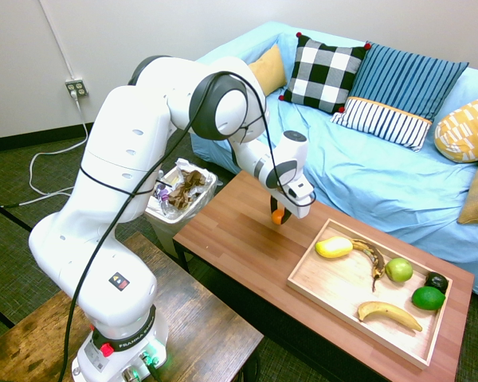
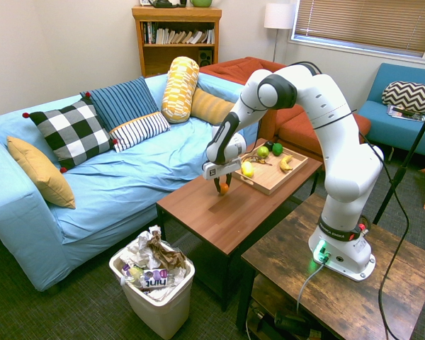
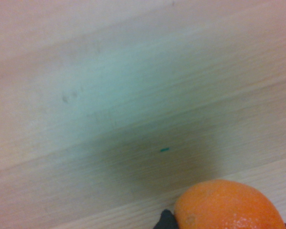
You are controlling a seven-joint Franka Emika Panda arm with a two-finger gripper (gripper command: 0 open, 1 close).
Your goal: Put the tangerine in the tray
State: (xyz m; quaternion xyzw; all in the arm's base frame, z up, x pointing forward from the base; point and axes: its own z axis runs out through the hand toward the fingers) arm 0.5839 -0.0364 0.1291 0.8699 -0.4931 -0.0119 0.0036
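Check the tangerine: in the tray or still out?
Out. The tangerine sits in the gripper above the table, short of the tray.

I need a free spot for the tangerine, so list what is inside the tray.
The tray holds a yellow oblong fruit, two bananas, a green apple, a lime and a dark fruit. Its near left is bare wood. Nothing there looks covered.

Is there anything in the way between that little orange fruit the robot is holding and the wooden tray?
Nothing visible. The gripper holds the tangerine over bare table, beside the tray. Only the tray's low rim lies between; the yellow fruit sits just inside its near corner.
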